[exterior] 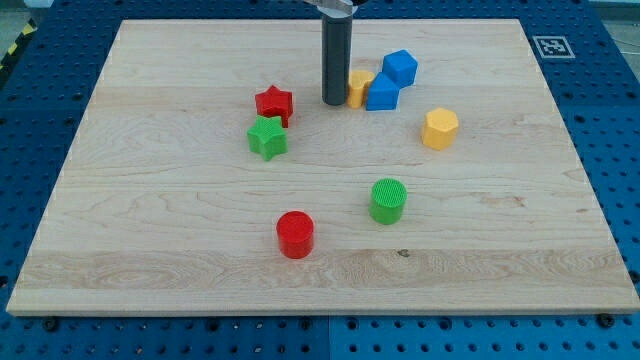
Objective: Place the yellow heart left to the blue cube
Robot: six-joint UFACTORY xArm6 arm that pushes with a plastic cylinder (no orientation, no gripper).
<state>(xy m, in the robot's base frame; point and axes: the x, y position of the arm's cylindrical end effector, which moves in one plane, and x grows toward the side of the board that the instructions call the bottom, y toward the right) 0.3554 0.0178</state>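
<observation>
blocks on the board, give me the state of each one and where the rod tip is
my tip: on the board, just left of the yellow heart
yellow heart: against the blue triangle's left side
blue cube: just behind the triangle
blue triangle: just in front of the cube
red star: flat, next to the green star
green star: flat
yellow hexagon: alone
green cylinder: upright
red cylinder: upright

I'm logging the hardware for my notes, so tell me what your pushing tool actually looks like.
It is a straight, smooth, dark grey cylindrical rod with a slightly wider, lighter metallic collar at the view's top edge. My tip is a flat, blunt end. No cables, markings or sleeves show; the arm above is out of frame.
</observation>
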